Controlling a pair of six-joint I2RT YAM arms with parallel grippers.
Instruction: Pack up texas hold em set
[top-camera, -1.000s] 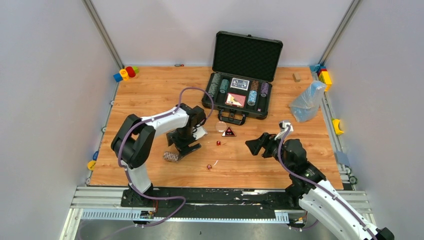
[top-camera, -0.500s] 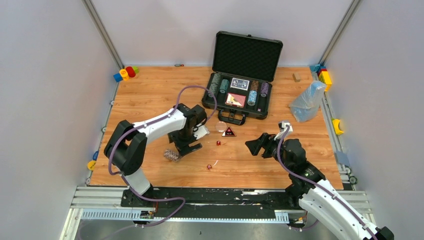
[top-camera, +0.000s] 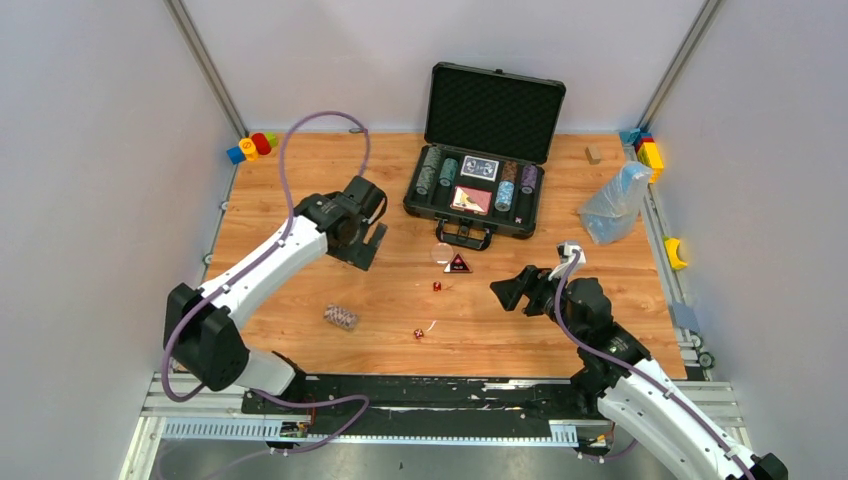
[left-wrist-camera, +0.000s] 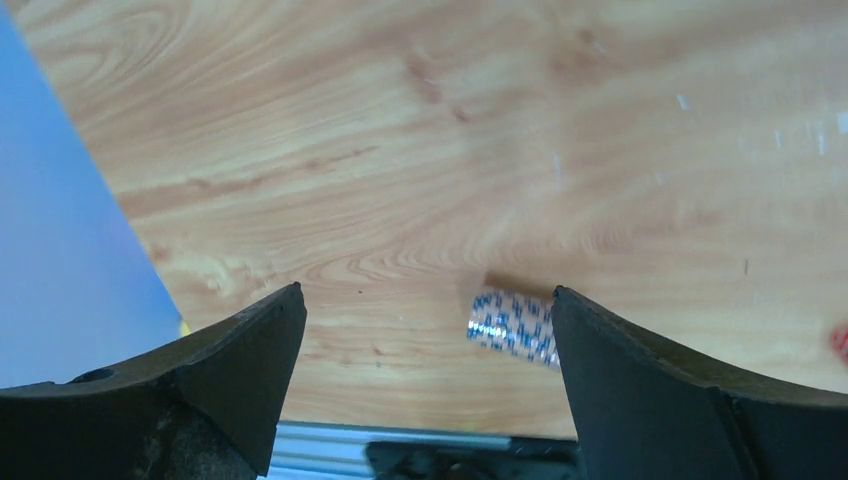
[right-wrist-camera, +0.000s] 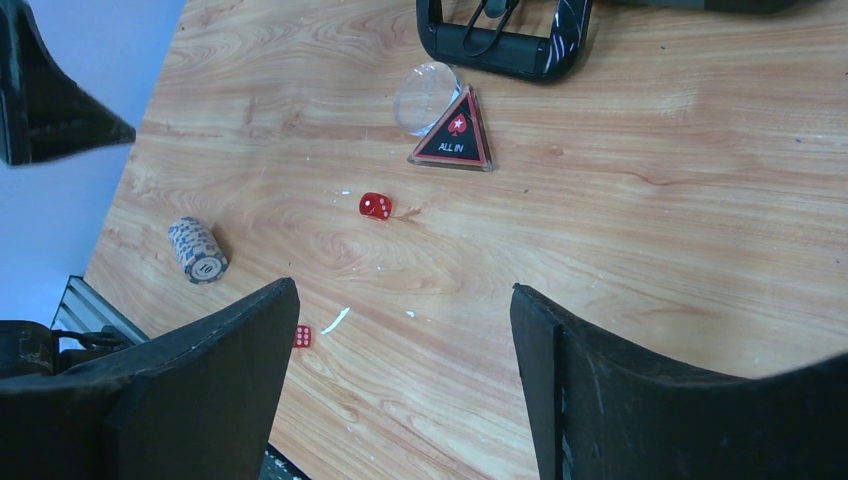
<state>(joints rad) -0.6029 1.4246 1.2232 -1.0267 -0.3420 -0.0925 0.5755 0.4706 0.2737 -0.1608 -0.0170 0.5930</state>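
Since the earlier frame the left tool (left-wrist-camera: 425, 298) has left the chip roll (top-camera: 341, 316) and withdrawn toward the far left of the desk (top-camera: 300, 180). The right tool (right-wrist-camera: 402, 290) has not moved. Both tools stand with jaws apart, holding nothing.

The roll lies on its side near the front edge, well apart from the open case (top-camera: 495, 110), whose foam slots hold further rolls and two decks. Two red dice (right-wrist-camera: 376, 205) and the triangular button (right-wrist-camera: 455, 140) lie loose before the case handle.

Only the right wrist view shows the button's "ALL IN" lettering and the roll's end face.
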